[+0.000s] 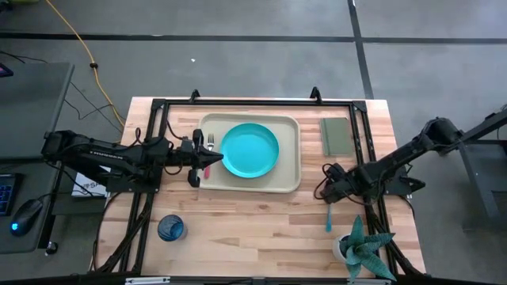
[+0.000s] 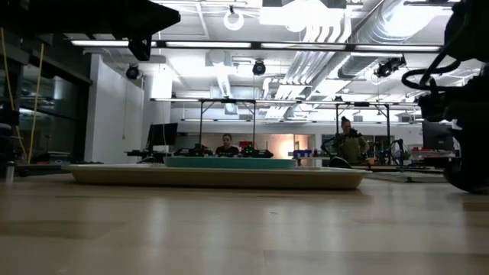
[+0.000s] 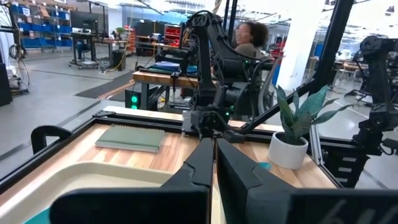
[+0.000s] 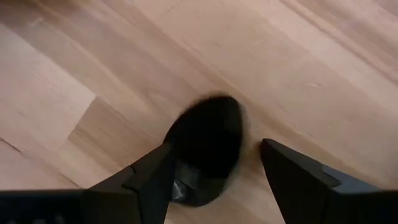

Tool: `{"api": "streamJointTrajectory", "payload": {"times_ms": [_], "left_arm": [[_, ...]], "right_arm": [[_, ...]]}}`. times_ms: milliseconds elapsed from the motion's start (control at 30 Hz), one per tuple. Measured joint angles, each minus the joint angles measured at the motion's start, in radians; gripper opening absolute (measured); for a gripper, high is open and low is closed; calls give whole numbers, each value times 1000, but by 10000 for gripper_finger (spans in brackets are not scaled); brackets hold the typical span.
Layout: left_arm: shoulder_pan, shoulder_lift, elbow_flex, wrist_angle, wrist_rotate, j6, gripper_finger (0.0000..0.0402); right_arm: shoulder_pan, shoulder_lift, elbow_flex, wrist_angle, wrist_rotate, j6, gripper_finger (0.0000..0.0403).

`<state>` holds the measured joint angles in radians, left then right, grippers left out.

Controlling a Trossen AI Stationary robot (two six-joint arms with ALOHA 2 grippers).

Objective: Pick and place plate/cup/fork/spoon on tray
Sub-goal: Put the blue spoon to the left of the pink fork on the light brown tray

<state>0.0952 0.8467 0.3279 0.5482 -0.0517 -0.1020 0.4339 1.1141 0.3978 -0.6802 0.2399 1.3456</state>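
The turquoise plate (image 1: 249, 150) lies flat in the beige tray (image 1: 289, 184). The fork (image 1: 211, 143) lies on the tray's left strip, its red handle partly hidden under my left gripper (image 1: 212, 159), which hovers level and shut with nothing between its fingers (image 3: 214, 149). The blue cup (image 1: 170, 228) stands on the table near the front left. The spoon (image 1: 329, 218) lies on the table at the right. My right gripper (image 1: 329, 192) points down over its dark bowl (image 4: 208, 140), open, one finger on either side.
A grey-green pad (image 1: 337, 136) lies right of the tray. A potted plant (image 1: 360, 249) stands at the front right, close to the spoon. A black frame (image 1: 154, 119) runs round the table's edges. People show in the room beyond (image 2: 350, 137).
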Motion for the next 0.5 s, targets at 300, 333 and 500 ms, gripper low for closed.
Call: {"api": "streamJointTrajectory", "payload": {"times_ms": [300, 333, 500], "left_arm": [[0, 0, 0, -1, 0, 0, 3], [0, 0, 0, -1, 0, 0, 3], [0, 0, 0, -1, 0, 0, 3]], "right_arm": [[2, -6, -20, 14, 38, -7, 225], [2, -5, -20, 13, 42, 4, 219], [1, -2, -21, 10, 79, 33, 164]]}}
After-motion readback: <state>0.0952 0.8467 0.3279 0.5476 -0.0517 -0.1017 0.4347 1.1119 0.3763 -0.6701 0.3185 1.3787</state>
